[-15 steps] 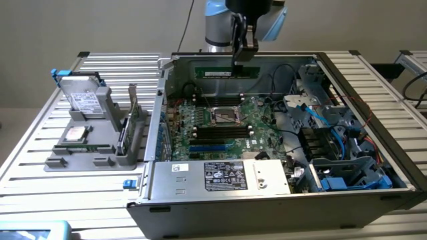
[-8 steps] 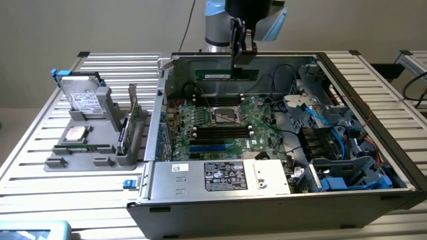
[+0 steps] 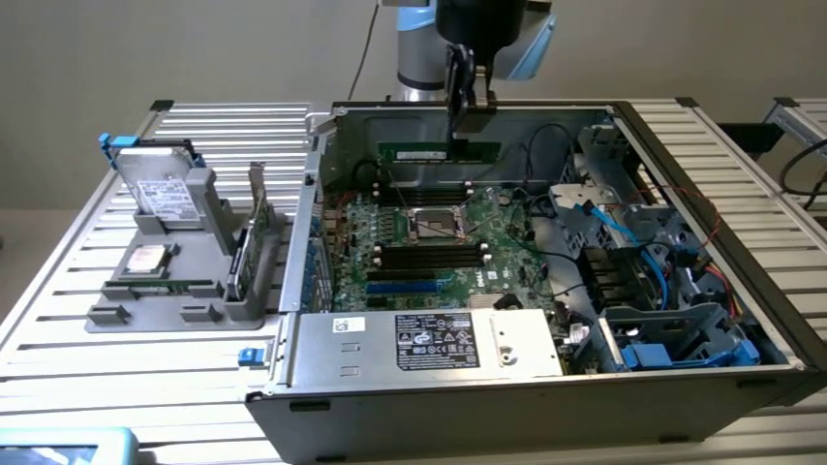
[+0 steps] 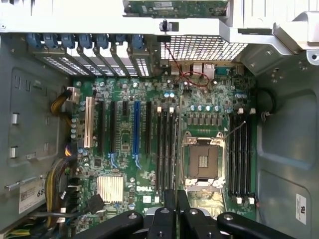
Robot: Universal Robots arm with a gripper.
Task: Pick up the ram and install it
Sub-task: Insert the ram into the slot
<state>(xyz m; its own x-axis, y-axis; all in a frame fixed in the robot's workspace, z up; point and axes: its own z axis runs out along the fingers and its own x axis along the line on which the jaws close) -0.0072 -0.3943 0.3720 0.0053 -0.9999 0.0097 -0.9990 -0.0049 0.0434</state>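
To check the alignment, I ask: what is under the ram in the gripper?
Under the ram, held in the gripper, lies the motherboard with black slots beside the CPU socket. The gripper covers one end of these slots in the wrist view.

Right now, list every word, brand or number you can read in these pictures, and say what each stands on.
"DELL": white logo printed on the motherboard.
"68": start of a number on the white sticker on the case wall; the rest is unreadable.
Too small to read: the sticker on the ram stick held in the gripper, the power supply label and the hard drive label.
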